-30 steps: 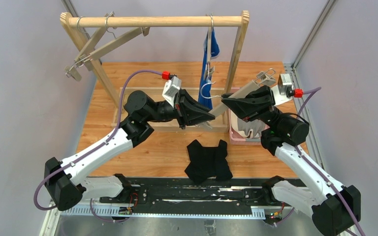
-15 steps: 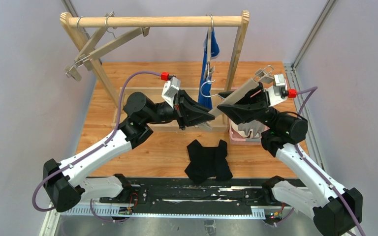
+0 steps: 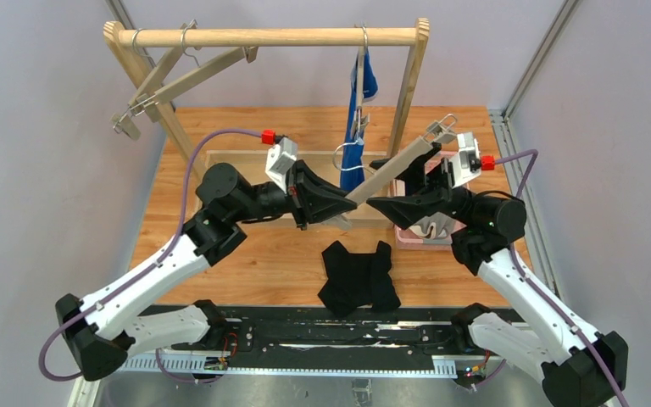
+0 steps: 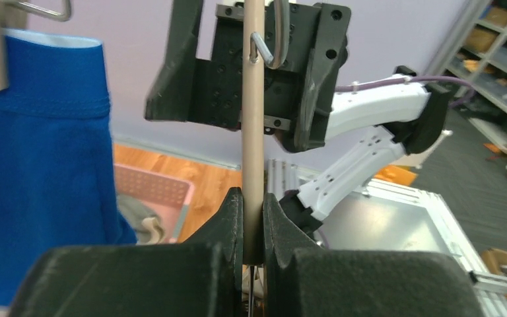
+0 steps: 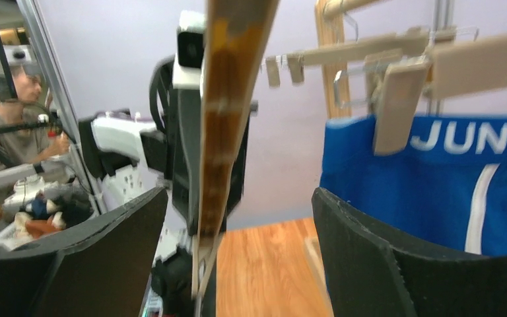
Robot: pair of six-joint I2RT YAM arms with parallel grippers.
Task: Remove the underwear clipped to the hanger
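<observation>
A loose wooden hanger (image 3: 394, 165) slants across the middle, and my left gripper (image 3: 341, 214) is shut on its lower end (image 4: 253, 132). My right gripper (image 3: 379, 203) is open; the hanger bar (image 5: 228, 99) stands between its spread fingers (image 5: 105, 244), nearer the left one and touching neither. The blue underwear (image 3: 358, 110) hangs clipped to a hanger on the rack's rail, its white-lettered waistband (image 5: 436, 191) close beside my right finger. The black underwear (image 3: 358, 275) lies flat on the table. The grey underwear (image 3: 424, 225) lies in the pink basket (image 4: 158, 188).
A wooden rack (image 3: 263, 36) stands at the back with two bare hangers (image 3: 178, 76) at its left end. Its right post (image 3: 408, 85) rises just behind both grippers. A low wooden frame (image 3: 246, 154) lies on the table under the rack.
My right gripper has opened and let go of the loose hanger. My left arm has drawn back to the left with the hanger still in its grip.
</observation>
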